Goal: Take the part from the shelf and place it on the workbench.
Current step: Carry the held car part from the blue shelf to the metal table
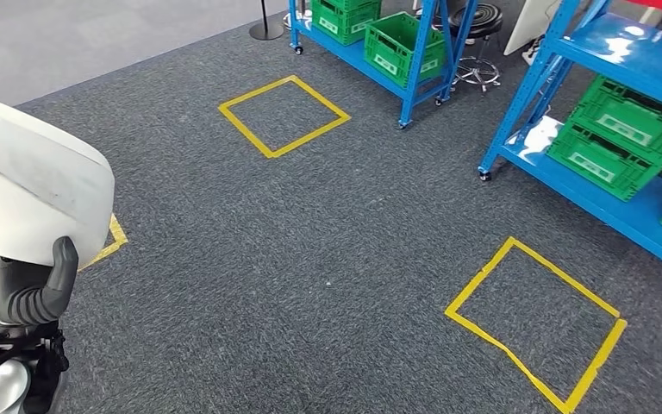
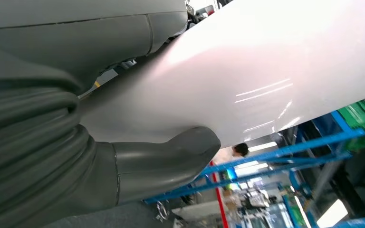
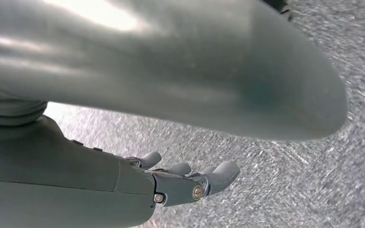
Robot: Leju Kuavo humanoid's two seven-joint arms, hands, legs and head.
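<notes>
One large white curved panel part [image 1: 26,185] sits at nine o'clock. Three yellow tape squares mark the grey carpet: one [image 1: 284,115] at twelve, one [image 1: 538,321] at four, one [image 1: 114,236] partly hidden at nine. Two blue metal shelf racks stand at one [image 1: 414,82] and two o'clock [image 1: 605,47]. Five green plastic crates [image 1: 403,45] show, and one black stool [image 1: 479,21] at one o'clock.

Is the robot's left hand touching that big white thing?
Touching. In the left wrist view the left hand presses its thumb against the white part; the head view shows the thumb on the part's edge too.
</notes>
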